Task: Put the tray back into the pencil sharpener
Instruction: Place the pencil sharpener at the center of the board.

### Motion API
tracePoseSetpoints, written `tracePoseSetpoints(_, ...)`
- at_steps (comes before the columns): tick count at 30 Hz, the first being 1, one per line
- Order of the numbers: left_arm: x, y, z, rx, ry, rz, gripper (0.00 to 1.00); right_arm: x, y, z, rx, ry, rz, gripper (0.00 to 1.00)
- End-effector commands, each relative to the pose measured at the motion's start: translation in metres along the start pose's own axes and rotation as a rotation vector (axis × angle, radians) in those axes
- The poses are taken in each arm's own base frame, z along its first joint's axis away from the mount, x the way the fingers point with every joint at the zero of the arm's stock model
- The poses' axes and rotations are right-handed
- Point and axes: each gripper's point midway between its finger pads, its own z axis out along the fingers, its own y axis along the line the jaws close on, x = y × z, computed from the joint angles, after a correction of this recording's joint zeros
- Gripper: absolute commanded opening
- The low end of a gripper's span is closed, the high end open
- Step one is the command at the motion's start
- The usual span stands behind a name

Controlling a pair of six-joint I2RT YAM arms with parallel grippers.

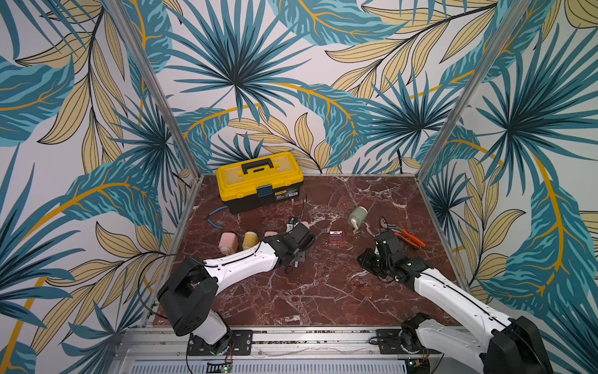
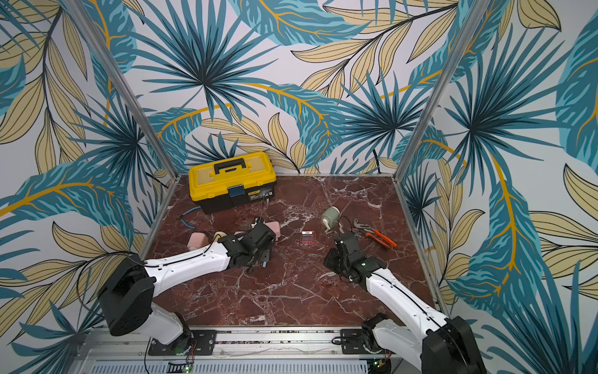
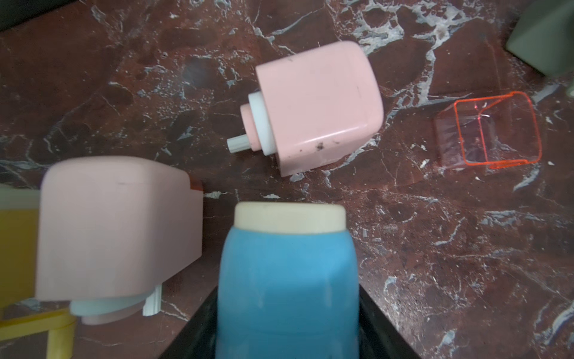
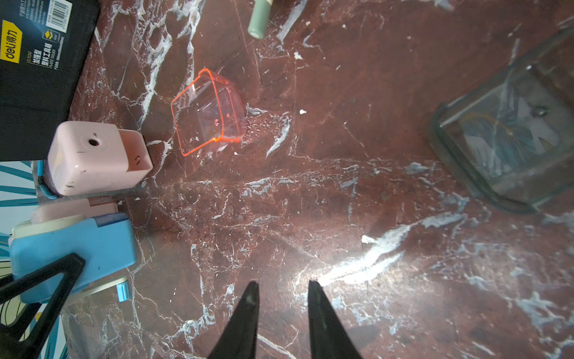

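Left gripper [image 3: 287, 284] clamped on blue pencil sharpener [image 4: 77, 245]. Right gripper [image 4: 282, 284] fingers slightly apart, empty, over marble floor [image 1: 323, 291].
2 trays: orange tray [image 1: 336, 238] mid-floor between grippers; grey tray [image 4: 509, 140] near right gripper.
6 sharpeners: 3 pink sharpeners [image 3: 316, 105], 1 yellow sharpener [image 1: 250, 240], 1 green sharpener [image 1: 357, 217], 1 blue.
Open marble toward front edge; yellow toolbox [image 1: 259, 181] in back-left corner.

in my left wrist view the blue sharpener [image 3: 287, 264] runs off the frame's edge and hides the fingertips of my left gripper [image 3: 287, 310]. the pink sharpener [image 3: 118, 230] beside it is blurred. the yellow sharpener [image 3: 15, 245] and green sharpener [image 3: 546, 37] are cut by edges. my right wrist view crops the toolbox [image 4: 37, 87] and a smoky tray [image 4: 509, 146].
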Motion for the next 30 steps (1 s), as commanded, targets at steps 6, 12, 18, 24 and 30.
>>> tracePoseSetpoints(6,-0.015,0.012,0.006,-0.113,-0.020,-0.014,0.21,0.001,-0.007,-0.002,0.025,-0.007,-0.002,0.30)
tracePoseSetpoints(12,-0.009,0.016,0.013,-0.136,0.000,-0.011,0.23,0.002,-0.008,-0.003,0.028,-0.006,0.002,0.30)
tracePoseSetpoints(18,-0.005,0.016,0.019,-0.148,0.014,-0.013,0.37,0.002,-0.008,-0.003,0.027,-0.005,0.003,0.30)
tracePoseSetpoints(24,-0.004,0.016,0.024,-0.154,0.023,0.001,0.56,0.004,-0.009,-0.003,0.032,-0.001,0.003,0.31)
tracePoseSetpoints(30,-0.002,0.011,0.025,-0.133,0.040,0.008,0.75,0.004,-0.011,-0.005,0.038,-0.005,0.001,0.33)
